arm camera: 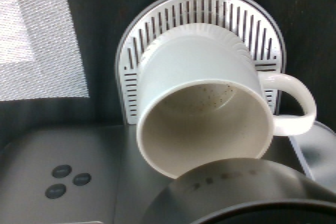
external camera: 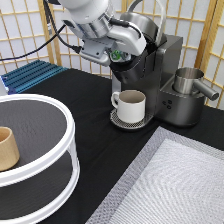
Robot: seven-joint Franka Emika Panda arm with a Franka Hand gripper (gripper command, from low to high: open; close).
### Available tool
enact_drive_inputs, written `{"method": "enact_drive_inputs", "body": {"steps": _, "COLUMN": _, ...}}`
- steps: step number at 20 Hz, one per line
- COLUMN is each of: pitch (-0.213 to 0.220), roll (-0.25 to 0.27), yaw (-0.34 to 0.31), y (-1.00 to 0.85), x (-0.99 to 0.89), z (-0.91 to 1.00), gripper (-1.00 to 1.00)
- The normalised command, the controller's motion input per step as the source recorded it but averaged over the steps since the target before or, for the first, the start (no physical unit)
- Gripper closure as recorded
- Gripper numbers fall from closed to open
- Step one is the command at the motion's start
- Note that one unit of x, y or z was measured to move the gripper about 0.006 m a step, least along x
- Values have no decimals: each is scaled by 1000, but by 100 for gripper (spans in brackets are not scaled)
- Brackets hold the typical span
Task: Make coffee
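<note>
Black surface (external camera: 85,155) spread wide under everything. Round two-tier white stand (external camera: 60,150) well off from the coffee machine, toward the exterior view's left and bottom, tan wooden cup (external camera: 7,148) on its top shelf. Grey mesh mat (external camera: 175,190) down below the machine. Blue ribbed rack (external camera: 30,75) far out to the machine's left.

Coffee machine (external camera: 165,80) itself: dark, boxy, brew head open at the top. Metal jug (external camera: 189,81) parked on the machine's right side. White mug (external camera: 131,106) already seated on the round drip grate (external camera: 117,120) directly under the brew head; empty inside, faint brown specks, seen from the wrist view too (arm camera: 206,130).

End effector (external camera: 120,54) right at the machine's open brew head, pinching the coffee pod (external camera: 117,54) — only a flash of green foil showing between the fingers, just above the mug and at the mouth of the chamber. Not yet seated, by the look of it.

Handling call: pod probably very light, thin plastic walls, easily crushed; foil top puncture-prone and slick. Best grip likely across the tapered sidewall just under the stiffer rim, gentle squeeze only.
</note>
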Motion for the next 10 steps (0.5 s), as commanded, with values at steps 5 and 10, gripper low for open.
{"method": "enact_drive_inputs", "body": {"steps": 5, "pitch": 0, "roll": -148, "yaw": -86, "y": 262, "x": -1, "z": -215, "gripper": -100}}
{"method": "enact_drive_inputs", "body": {"steps": 10, "pitch": 0, "roll": -133, "yaw": -95, "y": 170, "x": -18, "z": -25, "gripper": -100}}
